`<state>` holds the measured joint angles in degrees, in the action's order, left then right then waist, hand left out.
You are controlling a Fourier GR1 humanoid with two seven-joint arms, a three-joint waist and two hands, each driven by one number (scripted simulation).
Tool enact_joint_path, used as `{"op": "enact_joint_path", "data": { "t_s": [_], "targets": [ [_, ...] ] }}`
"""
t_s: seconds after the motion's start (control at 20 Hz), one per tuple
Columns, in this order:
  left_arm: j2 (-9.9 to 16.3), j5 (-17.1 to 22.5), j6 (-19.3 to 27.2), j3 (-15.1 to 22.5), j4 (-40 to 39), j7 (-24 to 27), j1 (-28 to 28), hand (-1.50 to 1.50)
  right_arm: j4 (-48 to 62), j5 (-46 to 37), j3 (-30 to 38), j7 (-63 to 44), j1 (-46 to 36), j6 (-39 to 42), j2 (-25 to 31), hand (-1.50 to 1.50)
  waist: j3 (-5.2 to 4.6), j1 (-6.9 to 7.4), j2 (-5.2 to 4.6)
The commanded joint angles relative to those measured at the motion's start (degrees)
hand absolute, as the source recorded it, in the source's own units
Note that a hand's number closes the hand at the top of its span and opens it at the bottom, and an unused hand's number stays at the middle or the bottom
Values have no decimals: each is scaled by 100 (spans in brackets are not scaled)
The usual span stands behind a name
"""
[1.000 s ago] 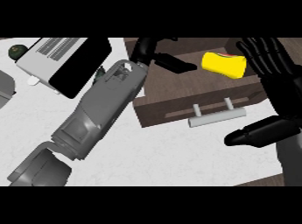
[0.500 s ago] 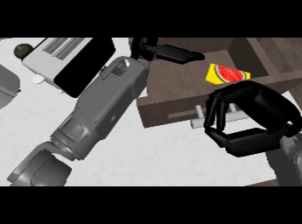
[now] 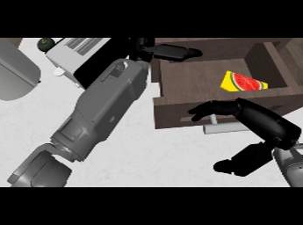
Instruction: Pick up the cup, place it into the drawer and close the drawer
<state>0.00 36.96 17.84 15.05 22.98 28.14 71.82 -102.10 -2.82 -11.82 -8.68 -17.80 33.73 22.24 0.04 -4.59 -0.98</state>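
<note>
The yellow cup [image 3: 243, 82] with a watermelon print lies on its side inside the open brown drawer [image 3: 179, 94], toward the right. No hand touches it. My right hand [image 3: 264, 127] is in front of the drawer, its relaxed fingers [image 3: 209, 110] against the drawer's front panel just above the grey handle [image 3: 224, 128]; it holds nothing. My left hand [image 3: 173, 52] reaches along the drawer's back left corner with straight fingers, also holding nothing. The left forearm [image 3: 105, 105] lies diagonally across the counter.
A white toaster-like appliance [image 3: 73, 57] sits behind the left forearm at the top left. A grey rounded basin [image 3: 8, 72] fills the left edge, with a small dark green object [image 3: 45, 43] behind it. White counter [image 3: 173, 158] spreads below the drawer.
The right hand let go of the cup over the drawer and dropped back to the drawer's front by the handle. The cup now lies in the drawer. The left arm barely moved.
</note>
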Motion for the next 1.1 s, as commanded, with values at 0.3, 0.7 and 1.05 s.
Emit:
{"op": "enact_joint_path", "data": {
  "t_s": [0.3, 0.7, 1.05],
  "targets": [
    [74, 182, -493, -164, 338, 438, -712, -150, 2366, -2175, -915, 849, -275, -1017, -529, -150, -1, 642, 46],
    [558, 147, -900, -96, 1081, 348, -1522, -150, 5283, -2856, -584, 2129, -1403, -1862, -708, 150, 10, 895, 37],
    [685, 259, -1007, -60, 1665, 3, -1833, -150, 6613, -2594, 292, 2993, -2423, -2455, -538, 150, 25, 1199, -12]
  ]
}}
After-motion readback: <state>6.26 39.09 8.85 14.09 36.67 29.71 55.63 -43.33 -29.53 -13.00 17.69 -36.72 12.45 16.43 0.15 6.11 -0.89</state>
